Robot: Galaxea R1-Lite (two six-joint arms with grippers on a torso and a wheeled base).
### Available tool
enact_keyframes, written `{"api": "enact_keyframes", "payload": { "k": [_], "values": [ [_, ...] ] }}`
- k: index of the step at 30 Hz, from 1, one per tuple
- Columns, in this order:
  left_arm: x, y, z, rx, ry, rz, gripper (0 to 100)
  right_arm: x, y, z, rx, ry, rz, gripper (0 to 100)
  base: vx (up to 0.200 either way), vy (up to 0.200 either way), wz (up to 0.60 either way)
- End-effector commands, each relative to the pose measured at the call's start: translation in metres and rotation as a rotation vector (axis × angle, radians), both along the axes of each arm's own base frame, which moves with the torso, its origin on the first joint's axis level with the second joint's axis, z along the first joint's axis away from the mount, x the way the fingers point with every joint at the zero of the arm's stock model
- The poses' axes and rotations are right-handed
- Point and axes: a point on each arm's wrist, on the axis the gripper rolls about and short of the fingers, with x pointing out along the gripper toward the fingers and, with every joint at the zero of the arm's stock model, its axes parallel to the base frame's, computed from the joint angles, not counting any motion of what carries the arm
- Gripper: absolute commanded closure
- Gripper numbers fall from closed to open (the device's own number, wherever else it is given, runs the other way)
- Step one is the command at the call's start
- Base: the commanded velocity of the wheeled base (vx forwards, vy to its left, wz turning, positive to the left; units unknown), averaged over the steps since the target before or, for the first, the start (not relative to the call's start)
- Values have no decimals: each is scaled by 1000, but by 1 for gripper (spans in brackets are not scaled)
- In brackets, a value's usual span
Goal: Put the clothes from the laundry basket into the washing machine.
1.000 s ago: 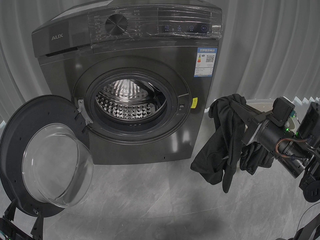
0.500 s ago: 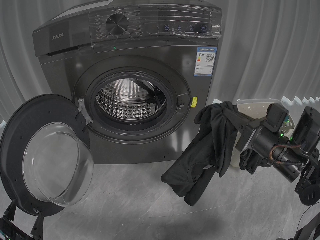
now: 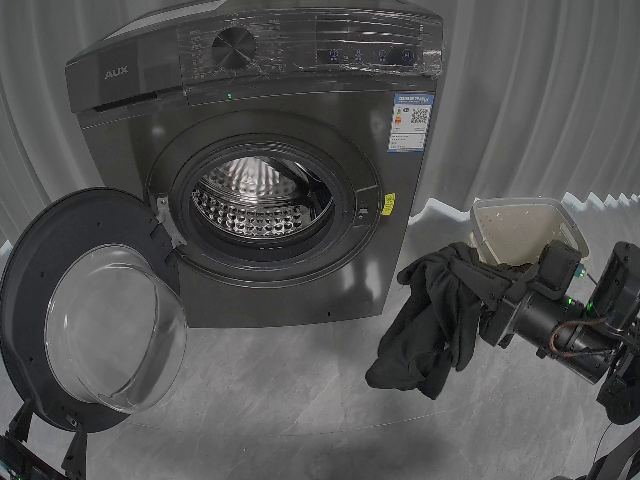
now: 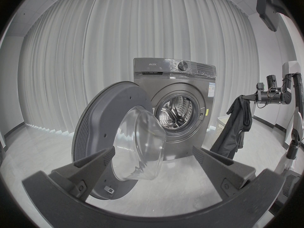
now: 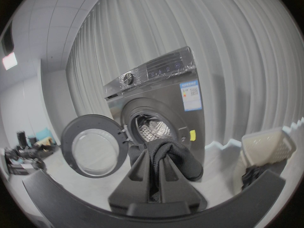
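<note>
The grey washing machine (image 3: 267, 101) stands with its round door (image 3: 93, 308) swung wide to the left and its steel drum (image 3: 260, 198) showing. My right gripper (image 3: 470, 269) is shut on a black garment (image 3: 433, 321), which hangs above the floor to the right of the machine. The cream laundry basket (image 3: 520, 231) stands just behind that gripper. In the right wrist view the fingers (image 5: 144, 168) pinch the garment (image 5: 172, 155), with the drum (image 5: 152, 129) beyond. My left gripper (image 4: 158, 165) is open and holds nothing, low by the door (image 4: 104, 124).
Pale curtains hang behind the machine. Grey floor (image 3: 300, 381) lies bare in front of the machine. In the right wrist view a dark bit of cloth (image 5: 252, 174) shows at the basket (image 5: 266, 146).
My right gripper has swung the black garment left and then down, lower in front of the basket, so that the basket's inside now shows. The left arm has kept still.
</note>
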Motion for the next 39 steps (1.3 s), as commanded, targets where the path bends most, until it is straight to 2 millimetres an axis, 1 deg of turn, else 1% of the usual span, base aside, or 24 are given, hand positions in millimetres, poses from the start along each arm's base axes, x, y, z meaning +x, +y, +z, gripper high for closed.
{"api": "enact_keyframes", "payload": {
  "k": [1,2,3,4,6,12,13,19,21,31,35,39],
  "values": [
    [0,0,-5,-2,-1,1,0,-18,-6,-17,9,99,36,100,0,0,0],
    [0,0,-5,-2,-1,1,0,-20,-7,-19,5,105,25,100,0,0,0],
    [0,0,-5,-2,-1,1,0,-25,-9,-25,-5,119,-13,100,0,0,0],
    [0,0,-5,-2,-1,1,0,-26,-9,-25,-6,122,-24,100,0,0,0],
    [0,0,-5,-2,-1,1,0,-25,-10,-24,8,119,-43,100,0,0,0],
    [0,0,-5,-2,-1,1,0,-28,-10,-18,45,82,-26,100,0,0,0],
    [0,0,-5,-2,-1,1,0,-29,-9,-11,62,39,-12,100,0,0,0],
    [0,0,-5,0,-1,1,0,-32,-11,-11,79,17,-8,100,0,0,600],
    [0,0,-5,0,-1,1,0,-32,-11,-11,78,15,-8,100,0,0,0],
    [0,0,-5,0,-1,1,0,-23,-7,-11,72,15,-24,100,0,0,0],
    [0,0,-5,0,-1,1,0,-5,-6,2,102,-34,-75,100,0,0,0],
    [0,0,-5,0,-1,1,0,-1,-8,7,95,-65,-90,100,0,0,0]
  ]
}}
